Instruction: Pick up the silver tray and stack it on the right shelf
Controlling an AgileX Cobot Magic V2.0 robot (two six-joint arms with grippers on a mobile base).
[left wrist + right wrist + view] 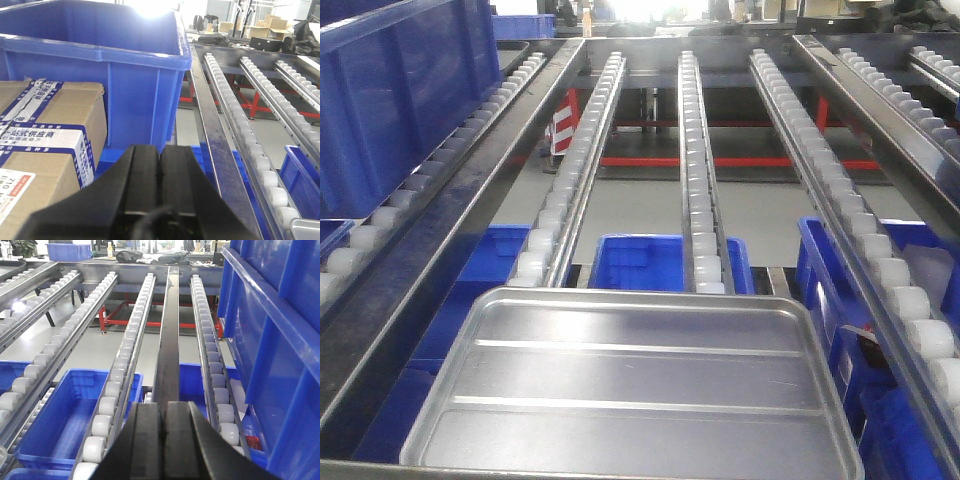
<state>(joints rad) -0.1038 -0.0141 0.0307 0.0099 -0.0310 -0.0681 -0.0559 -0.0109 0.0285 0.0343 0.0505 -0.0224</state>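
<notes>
The left gripper point(160, 192) shows its two black fingers pressed together with only a seam between them, holding nothing. The right gripper point(161, 440) reads the same: flat black fingers closed, or nearly so, on nothing.

A taped cardboard box point(45, 130) sits just left of the left gripper and a tall blue bin point(100, 55) stands ahead of it. At the lower right corner of that view a rounded, shiny metal corner pokes in, most likely the silver tray point(307, 230). The tray thus lies to the right of the left gripper. It does not show clearly in the right wrist view, so the left arm seems the nearer.

In the front view the tray fills the bottom centre. It is shallow bright metal with a raised rim, rounded corners and two ridges. Its long axis runs left to right, across the white roller tracks of the middle lane point(698, 180), and its far rim rests on them. Blue crates point(640, 262) sit beneath the tracks.
</notes>
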